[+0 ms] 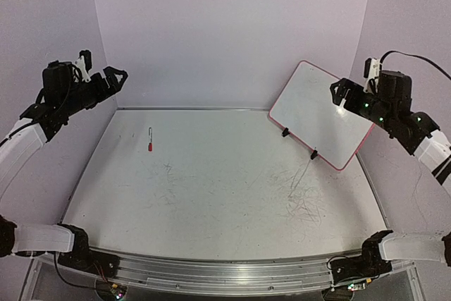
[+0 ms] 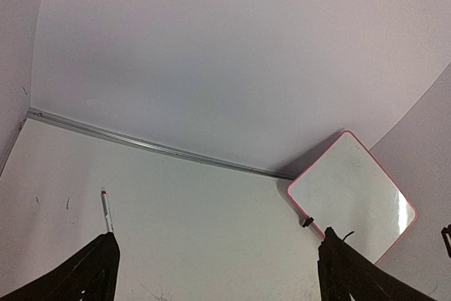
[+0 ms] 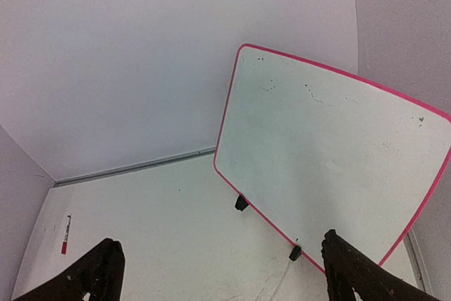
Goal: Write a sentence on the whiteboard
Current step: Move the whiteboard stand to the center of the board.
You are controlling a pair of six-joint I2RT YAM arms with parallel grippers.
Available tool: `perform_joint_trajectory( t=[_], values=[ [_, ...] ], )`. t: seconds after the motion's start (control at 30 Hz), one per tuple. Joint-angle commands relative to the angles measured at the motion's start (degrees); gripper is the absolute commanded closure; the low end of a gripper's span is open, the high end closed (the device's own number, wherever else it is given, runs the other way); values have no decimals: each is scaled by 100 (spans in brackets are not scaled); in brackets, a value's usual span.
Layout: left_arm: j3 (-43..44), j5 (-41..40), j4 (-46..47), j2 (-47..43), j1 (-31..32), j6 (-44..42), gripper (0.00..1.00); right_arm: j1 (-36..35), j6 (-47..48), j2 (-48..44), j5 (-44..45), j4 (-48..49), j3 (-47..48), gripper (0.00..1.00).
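The whiteboard (image 1: 320, 114), white with a red-pink rim, stands tilted on two black clip feet at the back right and leans towards the wall. It also shows in the left wrist view (image 2: 352, 192) and the right wrist view (image 3: 331, 153). The sentence is not visible; the board's face is blank but for a few faint specks. A red-capped marker (image 1: 150, 139) lies on the tabletop at the back left, also seen from the wrists (image 2: 106, 209) (image 3: 65, 234). My left gripper (image 1: 116, 75) (image 2: 218, 244) is open and empty, raised high on the left. My right gripper (image 1: 342, 93) (image 3: 220, 244) is open and empty, raised in front of the board's right part.
The white tabletop (image 1: 211, 188) carries faint grey scribble marks (image 1: 303, 202) near the board's feet. A metal rail (image 1: 190, 109) runs along its back edge. Lilac walls close in the back and both sides.
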State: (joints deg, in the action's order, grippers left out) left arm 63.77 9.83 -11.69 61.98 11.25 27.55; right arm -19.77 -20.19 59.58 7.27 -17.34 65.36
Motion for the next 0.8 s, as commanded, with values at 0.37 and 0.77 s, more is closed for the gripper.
perform_joint_trajectory(
  t=[0.37,0.77],
  values=[
    [-283,877,-137,107,-5,354,1,21,-1016,1207,166,62,-171,2],
    [-613,1070,-183,-134,24,627,1,18,-2535,2920,905,165,-389,2]
  ],
)
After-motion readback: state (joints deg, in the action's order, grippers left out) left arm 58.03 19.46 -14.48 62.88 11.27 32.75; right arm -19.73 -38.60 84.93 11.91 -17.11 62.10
